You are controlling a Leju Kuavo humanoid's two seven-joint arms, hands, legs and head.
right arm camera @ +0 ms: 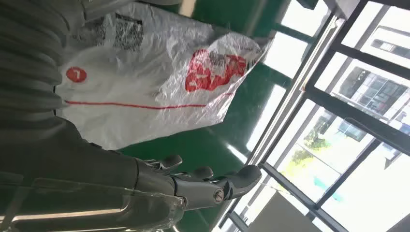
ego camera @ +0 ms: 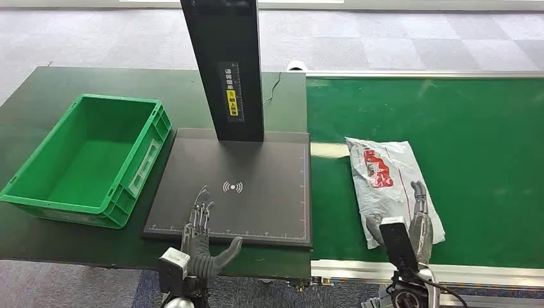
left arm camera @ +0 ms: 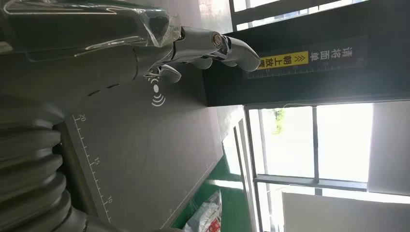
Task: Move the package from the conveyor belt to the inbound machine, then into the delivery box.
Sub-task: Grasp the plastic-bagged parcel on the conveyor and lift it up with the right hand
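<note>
Package (ego camera: 385, 186), a thin white plastic mailer with red print, lies flat on the green conveyor belt (ego camera: 487, 147), just right of the inbound machine (ego camera: 244, 192); right hand (ego camera: 418, 218) sits at its near right edge, fingers extended and apart, holding nothing, while left hand (ego camera: 200, 234) hovers released over the machine's near edge. Main risk, as I judge it: the slick, limp film slides or crumples under the fingers, so the grasp catches only a loose fold and the bag sags or slips out before reaching the machine or the delivery box (ego camera: 38, 192)
</note>
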